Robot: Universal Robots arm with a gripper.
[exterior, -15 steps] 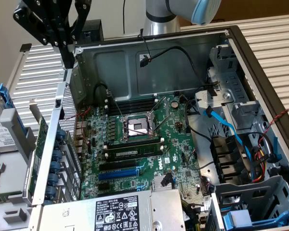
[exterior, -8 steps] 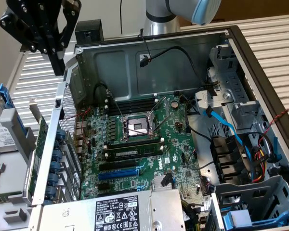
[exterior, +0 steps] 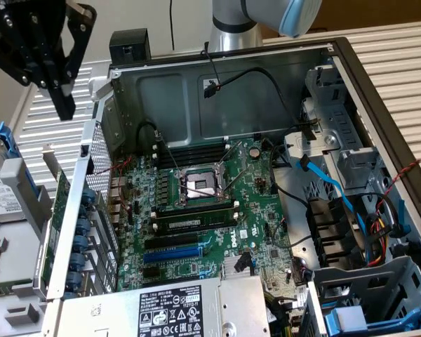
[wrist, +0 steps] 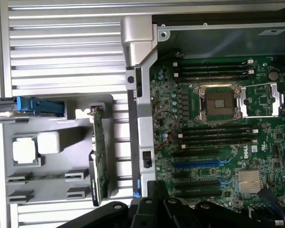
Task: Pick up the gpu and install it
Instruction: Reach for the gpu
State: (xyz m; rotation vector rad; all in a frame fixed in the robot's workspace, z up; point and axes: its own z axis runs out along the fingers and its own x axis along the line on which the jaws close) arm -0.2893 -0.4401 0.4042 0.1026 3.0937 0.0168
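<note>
The gpu stands on its edge in a grey holder tray outside the open computer case; its thin green board is seen edge-on. In the exterior view the gpu shows as a green strip just beyond the case's side wall at that view's left. My black gripper hangs high above the tray and the gpu, fingers shut together with nothing between them. Its black linkage fills the wrist view's edge near the case wall. The green motherboard lies in the case with blue card slots.
The case's metal side wall stands between the tray and the motherboard. A processor chip and a blue latch sit in the tray. A power supply, cables and drive cages crowd the case.
</note>
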